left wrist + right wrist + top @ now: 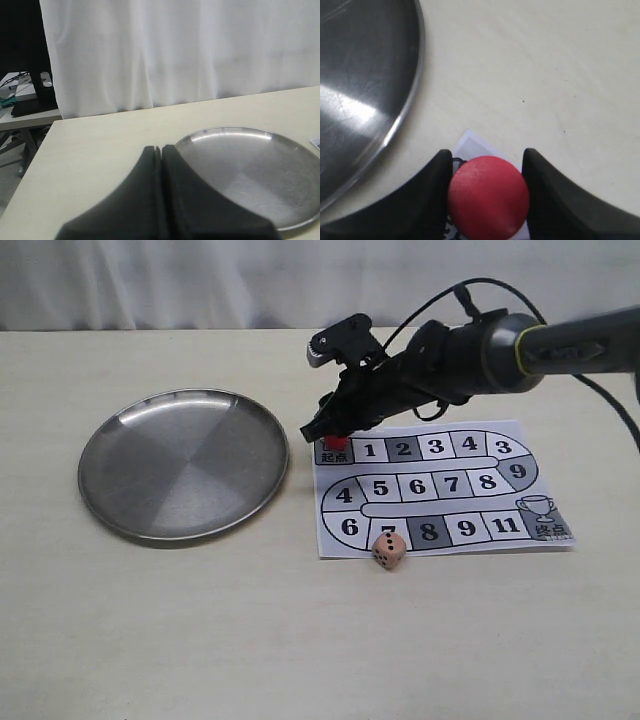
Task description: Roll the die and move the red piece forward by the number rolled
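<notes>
The red piece [336, 443] stands on the start square at the top-left corner of the paper board [497, 468]. My right gripper [331, 434] reaches down over it from the right. In the right wrist view the red piece [488, 197] fills the gap in the gripper [487, 152], and both black fingers press its sides. The pale die [389, 550] rests at the board's near edge by square 7, with a three-pip face toward the camera. My left gripper [158, 148] is shut with nothing in it, and is out of the exterior view.
A round steel plate [185, 465] lies left of the board, with its rim close to the start square. It also shows as plate [250, 170] and plate [360, 75]. A white curtain hangs behind the table's far edge.
</notes>
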Action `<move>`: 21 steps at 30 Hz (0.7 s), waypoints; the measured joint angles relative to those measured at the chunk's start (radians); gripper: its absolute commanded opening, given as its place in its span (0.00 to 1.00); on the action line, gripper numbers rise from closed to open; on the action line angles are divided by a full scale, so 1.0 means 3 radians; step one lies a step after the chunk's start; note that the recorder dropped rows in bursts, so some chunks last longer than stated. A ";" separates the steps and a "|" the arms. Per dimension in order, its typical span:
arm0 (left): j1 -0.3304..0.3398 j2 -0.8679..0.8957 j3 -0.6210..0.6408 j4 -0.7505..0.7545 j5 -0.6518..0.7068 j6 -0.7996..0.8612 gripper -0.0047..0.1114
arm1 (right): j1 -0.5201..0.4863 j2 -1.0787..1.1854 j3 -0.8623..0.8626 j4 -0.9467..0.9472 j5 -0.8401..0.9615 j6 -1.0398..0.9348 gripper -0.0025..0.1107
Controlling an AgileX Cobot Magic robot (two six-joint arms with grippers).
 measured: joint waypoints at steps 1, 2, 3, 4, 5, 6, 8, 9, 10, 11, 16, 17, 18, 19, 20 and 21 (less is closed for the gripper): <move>0.0000 0.0000 0.0000 0.0000 0.0000 0.0000 0.04 | 0.0000 -0.0047 0.0000 0.0000 0.0015 0.0006 0.06; 0.0000 0.0000 0.0000 0.0000 0.0000 0.0000 0.04 | 0.0000 -0.0114 0.0000 0.0000 0.0043 0.0005 0.06; 0.0000 0.0000 0.0000 0.0000 0.0000 0.0000 0.04 | 0.0000 -0.0235 0.0000 0.0000 0.0080 0.0005 0.06; 0.0000 0.0000 0.0000 0.0000 0.0000 0.0000 0.04 | -0.0023 -0.0376 0.0000 0.0000 0.0121 0.0005 0.06; 0.0000 0.0000 0.0000 0.0000 0.0000 0.0000 0.04 | -0.0058 -0.0499 0.0000 0.0000 0.0169 0.0005 0.06; 0.0000 0.0000 0.0000 0.0000 0.0000 0.0000 0.04 | -0.0119 -0.0662 -0.0007 0.0000 0.0262 0.0013 0.06; 0.0000 0.0000 0.0000 0.0000 0.0000 0.0000 0.04 | -0.0245 -0.0796 -0.0019 0.0000 0.0424 0.0073 0.06; 0.0000 0.0000 0.0000 0.0000 0.0000 0.0000 0.04 | -0.0275 -0.0797 -0.0019 0.0000 0.0481 0.0090 0.06; 0.0000 0.0000 0.0000 0.0000 0.0000 0.0000 0.04 | -0.0305 -0.0791 -0.0011 0.0000 0.0521 0.0103 0.06; 0.0000 0.0000 0.0000 0.0000 0.0000 0.0000 0.04 | -0.0312 -0.0757 0.0013 0.0000 0.0535 0.0108 0.06; 0.0000 0.0000 0.0000 0.0000 0.0000 0.0000 0.04 | -0.0312 -0.0458 0.0192 0.0000 0.0461 0.0108 0.06; 0.0000 0.0000 0.0000 0.0000 0.0000 0.0000 0.04 | -0.0312 -0.0374 0.0214 0.0000 0.0433 0.0108 0.06; 0.0000 0.0000 0.0000 0.0000 0.0000 0.0000 0.04 | -0.0312 -0.0292 0.0232 0.0000 0.0413 0.0108 0.06; 0.0000 0.0000 0.0000 0.0000 0.0000 0.0000 0.04 | -0.0312 -0.0214 0.0246 0.0000 0.0398 0.0108 0.06; 0.0000 0.0000 0.0000 0.0000 0.0000 0.0000 0.04 | -0.0312 -0.0148 0.0254 0.0000 0.0393 0.0102 0.06; 0.0000 0.0000 0.0000 0.0000 0.0000 0.0000 0.04 | -0.0312 -0.0133 0.0254 0.0008 0.0370 0.0102 0.06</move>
